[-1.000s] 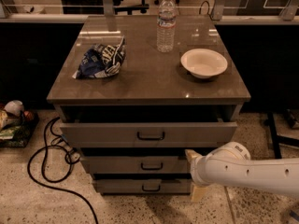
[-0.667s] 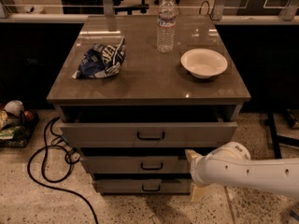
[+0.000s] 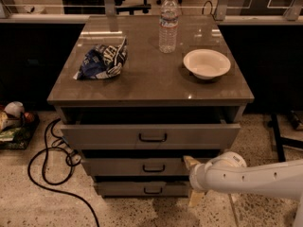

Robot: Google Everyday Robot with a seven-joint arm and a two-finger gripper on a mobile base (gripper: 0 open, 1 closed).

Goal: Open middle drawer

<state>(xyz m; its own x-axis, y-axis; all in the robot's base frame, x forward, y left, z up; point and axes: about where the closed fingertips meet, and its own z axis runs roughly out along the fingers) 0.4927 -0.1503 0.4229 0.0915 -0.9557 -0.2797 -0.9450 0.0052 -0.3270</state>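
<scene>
Held low at the right end of the middle drawer (image 3: 118, 167), beneath the jutting top drawer (image 3: 94, 135), the hand (image 3: 190, 181) has its fingers apart and empty, probably so it can line up with the black bar handle (image 3: 154, 168).

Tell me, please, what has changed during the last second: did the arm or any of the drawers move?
The arm moved down a little; the drawers did not move. The gripper is now lower, in front of the right part of the middle drawer, to the right of its handle. The top drawer stays pulled out further than the others. The bottle, bowl and bag did not move.
</scene>
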